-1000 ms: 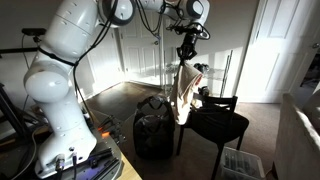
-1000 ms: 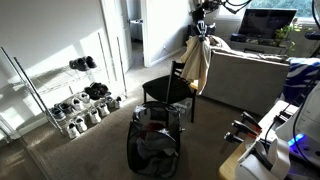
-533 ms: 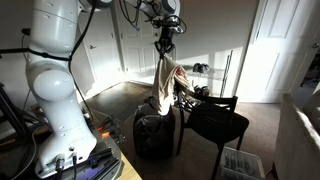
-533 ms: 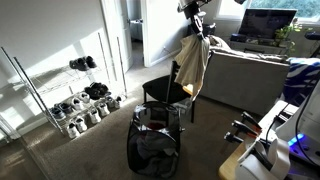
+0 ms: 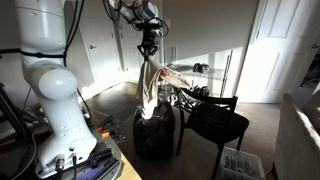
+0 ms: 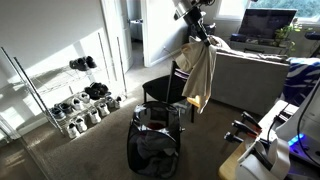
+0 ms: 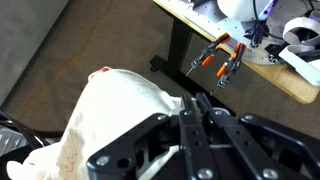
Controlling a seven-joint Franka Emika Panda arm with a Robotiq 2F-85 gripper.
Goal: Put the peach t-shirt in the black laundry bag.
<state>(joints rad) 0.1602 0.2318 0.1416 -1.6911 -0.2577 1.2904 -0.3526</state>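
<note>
White glossy plastic, jointed: the robot arm (image 5: 55, 85) is rising from its base beside the black laundry bag and arching high over it, which is giving the load room to dangle.

Black, slat-backed, flat-seated: the chair (image 5: 222, 125) is standing just beside the bag, and has a corner of the shirt resting on its top rail.

Black soft fabric, upright, loop handles at the top: the black laundry bag (image 5: 153, 135) (image 6: 155, 150) is sitting on the carpet with its mouth sagging open and facing up, ready to take a drop from above.

Pale peach-cream cloth, limp: the peach t-shirt (image 5: 148, 90) (image 6: 198, 75) is hanging full length above the bag, pinched at its top with one part stretched out sideways to the chair back. In an exterior view its hem is appearing right over the opening; the other angle is showing it nearer the chair back, so exact alignment cannot be told.

Dark metal, two-fingered: the gripper (image 5: 148, 57) is pointing down at a slant over the bag, jaws clamped on the shirt's bunched top; the wrist view is showing cloth (image 7: 110, 110) billowing beneath it. Lowering is seeming to be the step remaining.
</note>
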